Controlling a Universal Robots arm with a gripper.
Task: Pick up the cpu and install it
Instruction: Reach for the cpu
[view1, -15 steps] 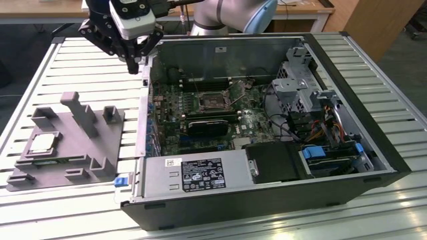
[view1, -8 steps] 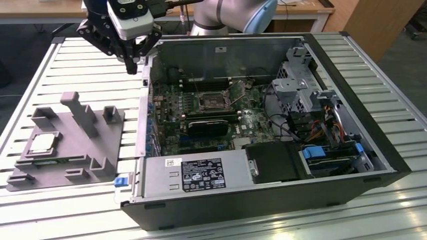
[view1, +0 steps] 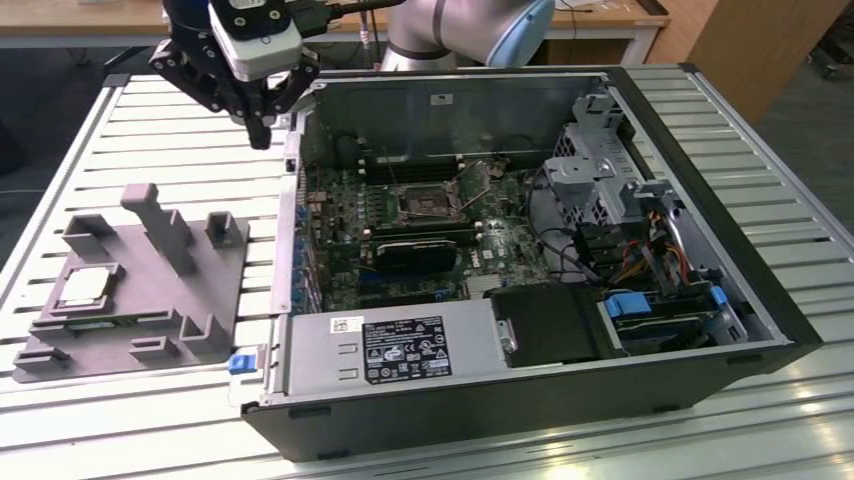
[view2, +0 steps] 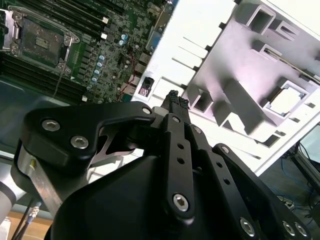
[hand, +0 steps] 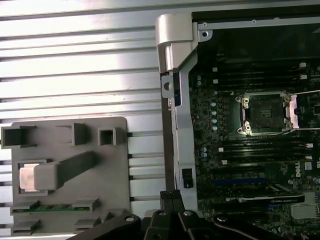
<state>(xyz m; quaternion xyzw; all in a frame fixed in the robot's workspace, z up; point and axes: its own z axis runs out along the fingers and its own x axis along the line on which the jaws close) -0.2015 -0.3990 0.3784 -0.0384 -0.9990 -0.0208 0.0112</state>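
Observation:
The cpu (view1: 83, 287) is a pale silver square lying in a recess of the grey fixture block (view1: 140, 290), at the exterior view's left. It also appears in both wrist views, as cpu (view2: 286, 100) and as cpu (hand: 26, 178), where a fixture post covers part of it. My gripper (view1: 258, 132) hangs in the air over the table, between the fixture and the case's back corner, well away from the cpu. Its fingertips (view2: 174, 97) press together with nothing between them. The open motherboard socket (view1: 427, 205) sits inside the case, also seen as socket (hand: 263, 114).
The open computer case (view1: 747, 330) lies on its side on the slatted metal table (view1: 147, 130), its metal wall (view1: 288, 240) standing between the fixture and the motherboard. Drive cages and cables (view1: 641, 250) fill the exterior view's right of the case. Fixture posts (view1: 160, 225) rise near the cpu.

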